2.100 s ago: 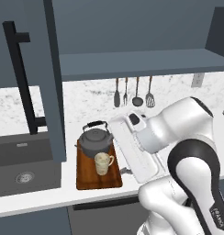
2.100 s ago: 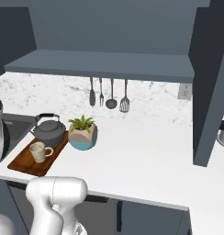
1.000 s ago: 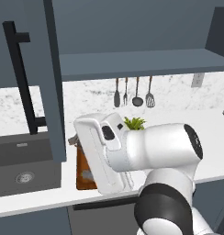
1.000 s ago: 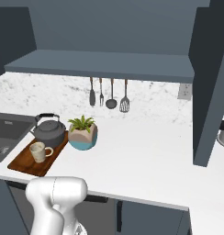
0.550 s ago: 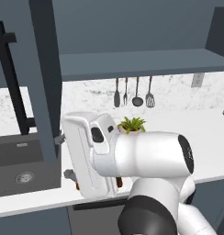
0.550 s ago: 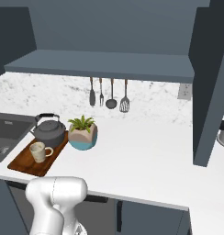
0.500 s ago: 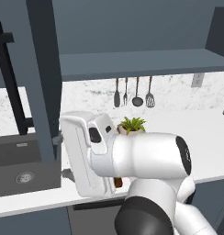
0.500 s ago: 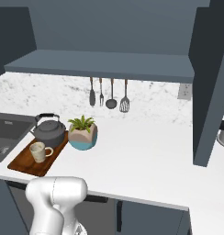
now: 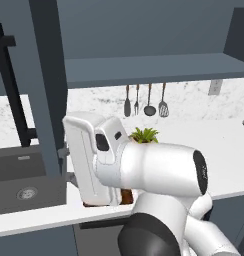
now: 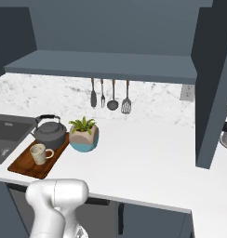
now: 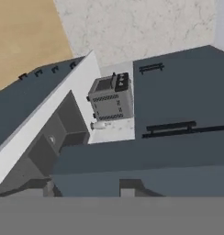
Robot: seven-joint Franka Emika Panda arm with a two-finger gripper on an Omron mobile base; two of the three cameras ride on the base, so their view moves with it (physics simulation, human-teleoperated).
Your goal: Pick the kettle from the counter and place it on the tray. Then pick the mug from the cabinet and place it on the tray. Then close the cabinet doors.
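Observation:
The dark grey kettle (image 10: 49, 131) and the cream mug (image 10: 38, 153) both stand on the reddish-brown tray (image 10: 22, 168) on the white counter (image 10: 143, 158). My gripper (image 9: 69, 164) is at the free edge of the left cabinet door (image 9: 46, 100), level with the counter, its two dark fingertips apart, one above the other. In the hand view that door's edge (image 11: 146, 174) runs across the bottom. The right cabinet door (image 10: 213, 83) stands open. The cabinet shelf (image 10: 101, 60) is bare. My arm hides most of the tray (image 9: 126, 196) in the left base view.
A plant pot (image 10: 83, 137) sits just right of the kettle. Utensils (image 10: 110, 95) hang on the back wall. The dark sink (image 9: 24, 185) lies left of the tray. A toaster (image 11: 111, 97) stands on a counter in the hand view. The left door's black bar handle (image 9: 11, 100) faces outward.
My arm has swung left from over the tray to the left door's edge. The left door has turned a little, its handle shifting left in view.

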